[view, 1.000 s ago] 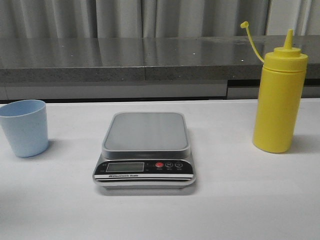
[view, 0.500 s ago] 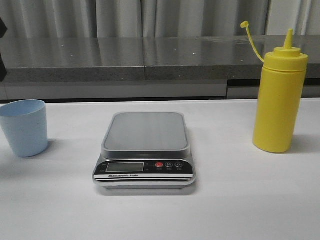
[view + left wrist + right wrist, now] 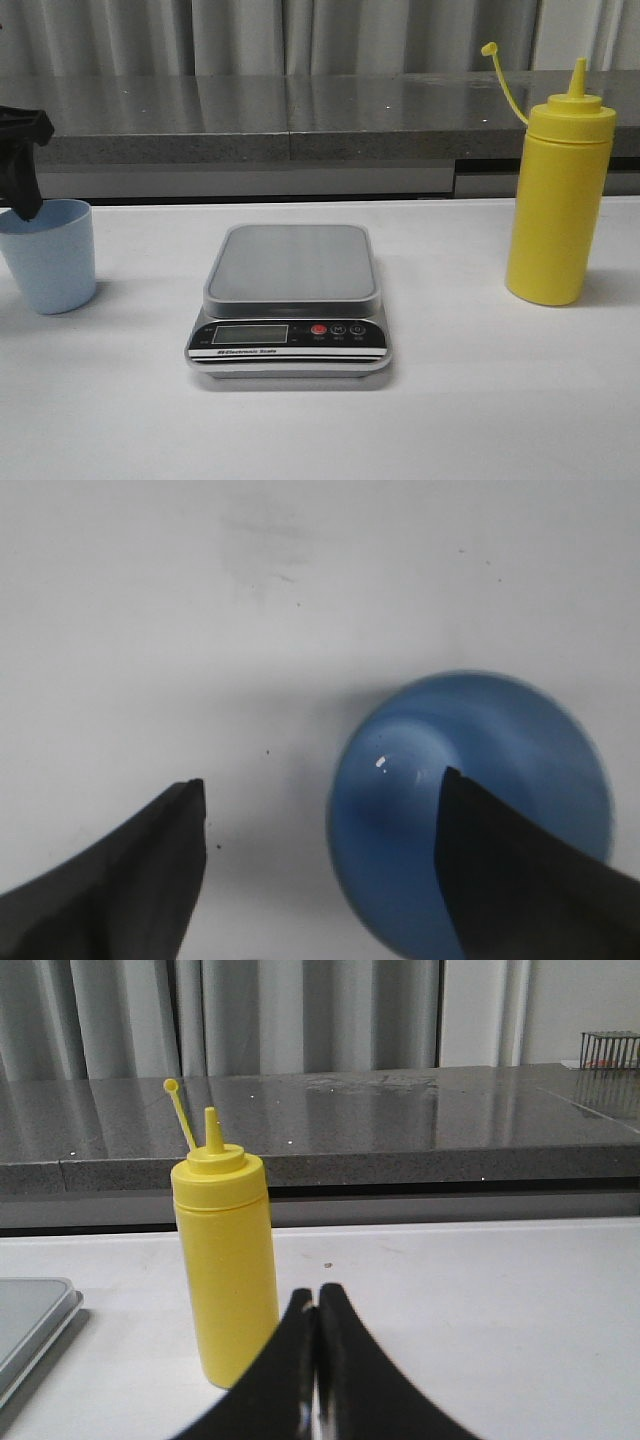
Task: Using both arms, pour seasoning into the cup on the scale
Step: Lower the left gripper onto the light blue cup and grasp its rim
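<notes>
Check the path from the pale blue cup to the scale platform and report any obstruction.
Nothing visible blocks it: bare white table lies between the small pale blue plastic cup and the flat silver-grey digital scale, whose platform is empty.

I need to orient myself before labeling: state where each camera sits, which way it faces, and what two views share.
Front view: faces forward over the table at the scale, cup and seasoning; left gripper shows above the cup.
Left wrist view: looks straight down on the cup; open gripper fingers show.
Right wrist view: looks level at the seasoning; shut right gripper shows.
Shared: both wrist subjects appear in the front view.
</notes>
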Tool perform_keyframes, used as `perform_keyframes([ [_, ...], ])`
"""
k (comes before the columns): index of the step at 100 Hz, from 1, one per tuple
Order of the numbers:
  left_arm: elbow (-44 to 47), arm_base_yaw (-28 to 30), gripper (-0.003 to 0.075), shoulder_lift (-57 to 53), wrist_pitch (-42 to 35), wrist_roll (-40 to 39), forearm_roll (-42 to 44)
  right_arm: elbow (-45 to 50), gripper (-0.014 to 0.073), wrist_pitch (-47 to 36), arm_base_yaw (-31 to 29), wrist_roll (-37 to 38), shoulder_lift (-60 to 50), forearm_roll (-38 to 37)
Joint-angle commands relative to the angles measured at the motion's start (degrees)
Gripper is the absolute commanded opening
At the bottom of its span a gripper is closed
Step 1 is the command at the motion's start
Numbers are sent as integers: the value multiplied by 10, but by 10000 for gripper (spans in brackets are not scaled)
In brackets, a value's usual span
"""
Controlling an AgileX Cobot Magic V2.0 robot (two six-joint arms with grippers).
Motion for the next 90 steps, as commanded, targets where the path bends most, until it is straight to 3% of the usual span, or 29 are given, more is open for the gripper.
perform_keyframes([
  [1,-19,-4,459,-12,-38,0,-7,-10,-68,-44,-3,-1,-12,-6],
  [66,-19,-4,454,41,-63,0,-12,-10,-68,-44,-3,-1,-12,-6],
  [76,-19,-4,401,41,-64,0,-12,-10,-68,-44,-3,-1,-12,-6],
  [90,-19,-4,263,41,-64,0,-15,-10,-68,-44,-3,-1,-12,-6],
])
